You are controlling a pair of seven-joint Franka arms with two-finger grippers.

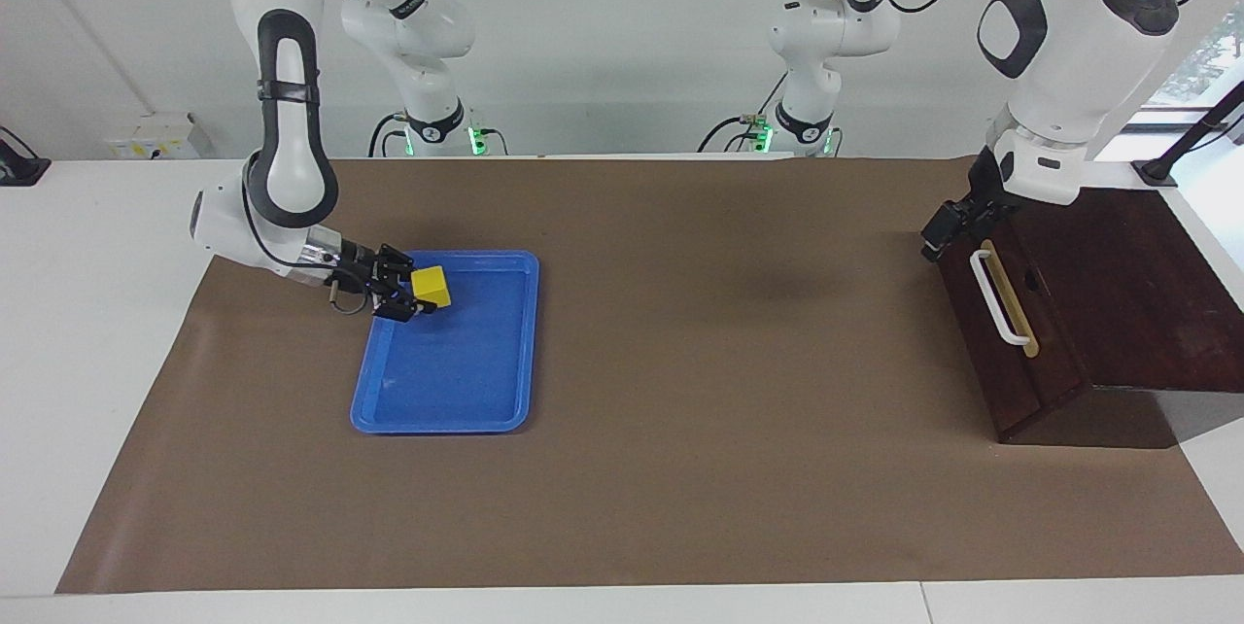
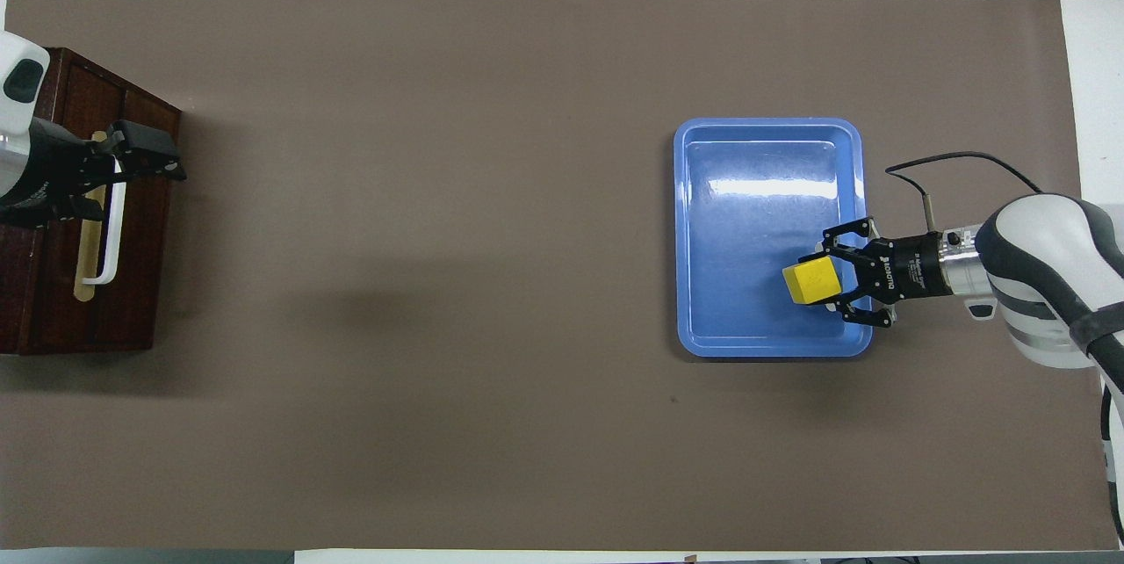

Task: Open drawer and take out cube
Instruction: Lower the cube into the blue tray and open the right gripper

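Observation:
My right gripper (image 1: 418,294) is shut on the small yellow cube (image 1: 431,286) and holds it over the blue tray's corner nearest the right arm; the cube also shows in the overhead view (image 2: 812,281) in the right gripper (image 2: 830,282). The dark brown wooden box's drawer (image 1: 1025,342) is at the left arm's end of the table, and its pale interior does not show. My left gripper (image 1: 957,224) is at the end of the white bar handle (image 1: 991,298) farther from the robots. The overhead view shows the drawer (image 2: 140,283), the handle (image 2: 110,235) and the left gripper (image 2: 132,158).
The flat blue tray (image 1: 437,425) lies on the brown mat toward the right arm's end and has nothing lying in it (image 2: 755,221). The brown mat (image 1: 729,362) covers the table between the tray and the box.

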